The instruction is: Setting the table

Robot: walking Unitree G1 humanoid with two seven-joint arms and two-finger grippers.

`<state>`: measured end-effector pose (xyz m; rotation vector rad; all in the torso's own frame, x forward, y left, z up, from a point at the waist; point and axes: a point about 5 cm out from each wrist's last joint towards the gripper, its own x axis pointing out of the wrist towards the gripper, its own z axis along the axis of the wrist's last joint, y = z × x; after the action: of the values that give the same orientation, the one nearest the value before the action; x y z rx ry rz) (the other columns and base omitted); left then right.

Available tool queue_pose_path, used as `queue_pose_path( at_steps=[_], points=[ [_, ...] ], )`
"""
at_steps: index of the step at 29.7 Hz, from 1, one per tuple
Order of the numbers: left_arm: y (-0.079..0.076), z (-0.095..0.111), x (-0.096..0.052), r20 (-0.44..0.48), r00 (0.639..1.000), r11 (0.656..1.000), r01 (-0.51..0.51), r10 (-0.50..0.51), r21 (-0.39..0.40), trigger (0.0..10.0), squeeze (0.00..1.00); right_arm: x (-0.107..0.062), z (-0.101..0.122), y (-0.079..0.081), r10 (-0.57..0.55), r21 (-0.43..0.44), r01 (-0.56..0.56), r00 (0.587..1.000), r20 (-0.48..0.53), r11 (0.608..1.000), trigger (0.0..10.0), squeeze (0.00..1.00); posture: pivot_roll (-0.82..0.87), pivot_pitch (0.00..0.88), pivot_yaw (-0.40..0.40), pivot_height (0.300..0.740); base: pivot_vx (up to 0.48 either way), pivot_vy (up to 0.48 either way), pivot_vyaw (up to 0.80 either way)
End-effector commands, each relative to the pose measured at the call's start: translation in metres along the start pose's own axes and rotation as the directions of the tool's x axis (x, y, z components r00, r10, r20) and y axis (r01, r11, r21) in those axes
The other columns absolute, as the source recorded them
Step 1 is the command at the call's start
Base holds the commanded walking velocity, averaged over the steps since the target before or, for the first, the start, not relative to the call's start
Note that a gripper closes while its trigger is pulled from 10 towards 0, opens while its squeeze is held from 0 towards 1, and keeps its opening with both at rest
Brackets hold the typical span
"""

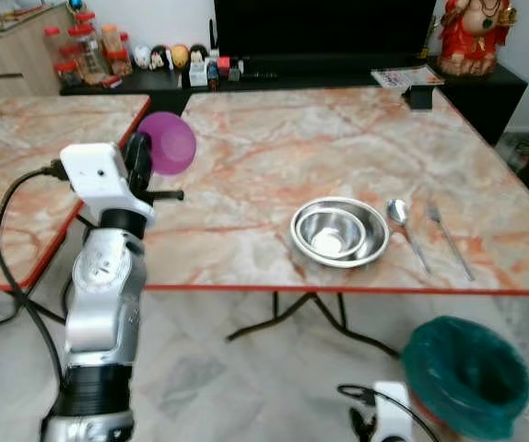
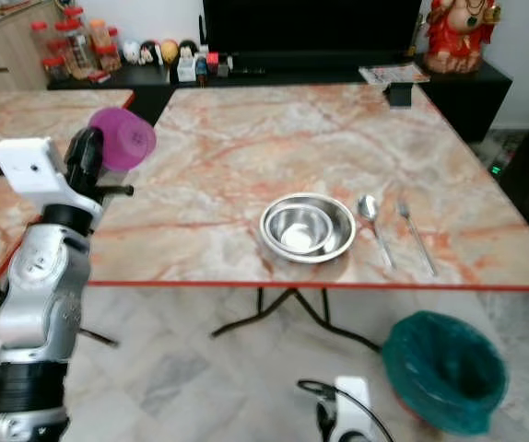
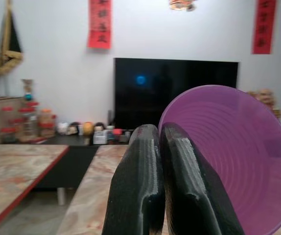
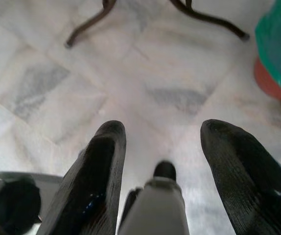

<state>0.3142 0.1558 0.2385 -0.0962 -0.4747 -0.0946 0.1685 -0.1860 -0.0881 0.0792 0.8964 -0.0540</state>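
Black fingers (image 3: 148, 186) of the left end effector (image 1: 145, 157) are clamped on the purple cup's (image 1: 168, 143) rim, apparently above the marble surface's (image 1: 246, 157) near-left corner. Cup placement is in hand; next, carry it toward the steel bowl (image 1: 340, 232), spoon (image 1: 403, 226) and fork (image 1: 449, 238). Right end effector (image 4: 162, 161) hangs spread over the floor.

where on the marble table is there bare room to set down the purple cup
The left gripper holds the purple plastic cup. Bare marble tabletop stretches from the cup to the steel bowl. It is crowded right of the bowl, where the metal spoon and fork lie.
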Motion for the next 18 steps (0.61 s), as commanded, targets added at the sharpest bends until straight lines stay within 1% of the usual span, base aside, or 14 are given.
queue_pose_path(
  at_steps=[1, 7, 18],
  points=[
    [0.0025, 0.0074, 0.0029, 0.020, 1.000, 1.000, -0.006, 0.006, 0.018, 10.0, 0.00, 0.0006, 0.0011, 0.0026, 0.000, 0.014, 0.000, 1.000, 0.004, 1.000, 10.0, 0.00, 0.04, 0.032, 0.055, 0.740, 0.322, 0.000, 0.00],
    [0.0041, 0.0062, 0.0026, 0.011, 1.000, 1.000, -0.010, 0.010, 0.017, 10.0, 0.00, 0.0006, -0.0006, 0.0053, 0.004, 0.023, -0.004, 1.000, -0.001, 1.000, 10.0, 0.00, 0.04, 0.041, 0.058, 0.740, 0.360, 0.000, 0.00],
    [0.0014, 0.0054, 0.0019, 0.001, 1.000, 1.000, 0.006, -0.006, 0.009, 10.0, 0.00, 0.0006, -0.0001, 0.0033, -0.009, 0.024, 0.009, 1.000, 0.000, 1.000, 10.0, 0.00, 0.04, 0.046, 0.058, 0.740, 0.395, 0.000, 0.00]
  ],
)
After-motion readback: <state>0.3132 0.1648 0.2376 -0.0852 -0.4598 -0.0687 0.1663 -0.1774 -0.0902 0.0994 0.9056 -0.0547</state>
